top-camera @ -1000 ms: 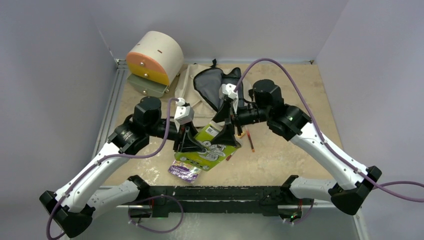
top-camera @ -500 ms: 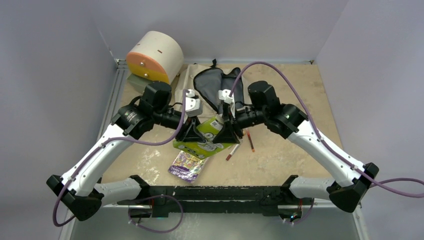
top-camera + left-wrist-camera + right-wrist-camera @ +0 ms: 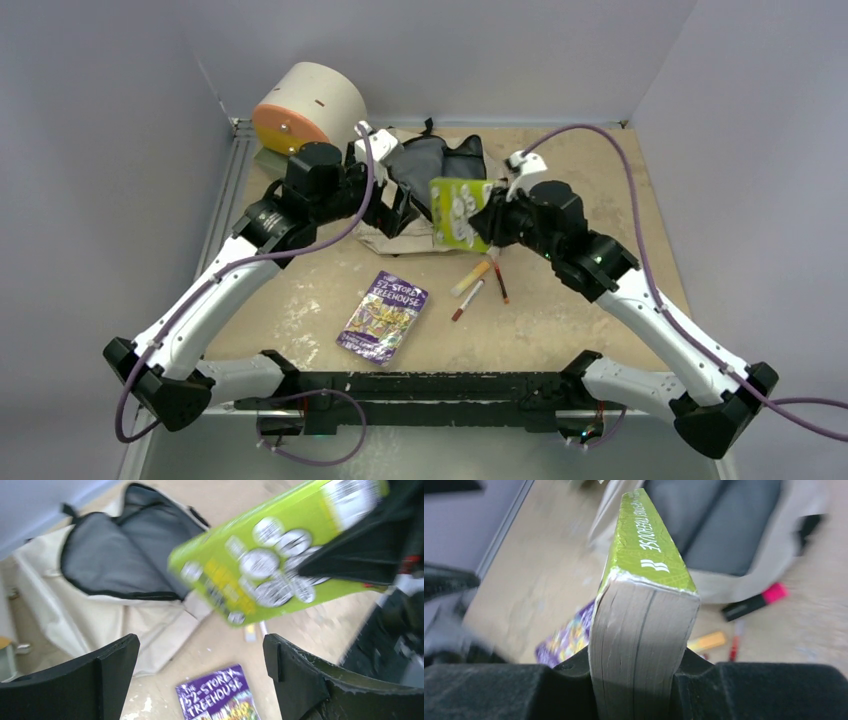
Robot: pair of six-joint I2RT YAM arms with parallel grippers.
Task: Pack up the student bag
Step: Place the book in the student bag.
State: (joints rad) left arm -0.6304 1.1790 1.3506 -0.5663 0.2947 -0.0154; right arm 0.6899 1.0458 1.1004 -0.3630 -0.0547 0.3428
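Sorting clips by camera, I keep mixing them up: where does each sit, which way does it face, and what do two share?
Top external: high behind the bases, looking down on the table; left arm and right arm show.
Left wrist: on that arm, facing past the open left pincer to backpack, green book, purple book.
Right wrist: on that arm, facing along the right pincer, shut on the green book, toward the backpack.
Shared: both wrist views show the backpack and green book.
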